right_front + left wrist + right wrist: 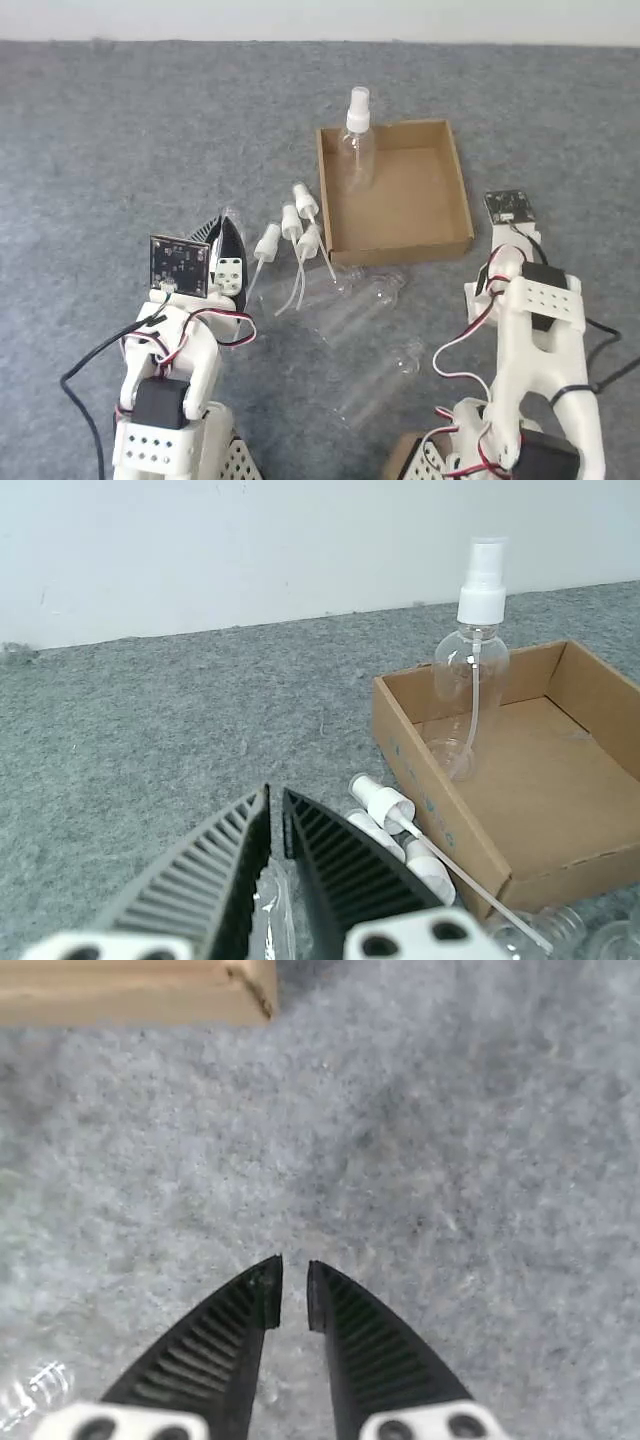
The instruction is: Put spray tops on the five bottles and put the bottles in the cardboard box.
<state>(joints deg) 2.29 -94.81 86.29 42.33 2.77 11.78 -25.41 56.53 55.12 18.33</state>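
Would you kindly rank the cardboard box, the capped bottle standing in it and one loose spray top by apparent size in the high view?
Largest to smallest:
1. cardboard box
2. capped bottle
3. loose spray top
The four loose tops look alike.

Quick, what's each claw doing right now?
Left claw: shut; whether it grips anything cannot be told.
Right claw: shut, holding nothing.
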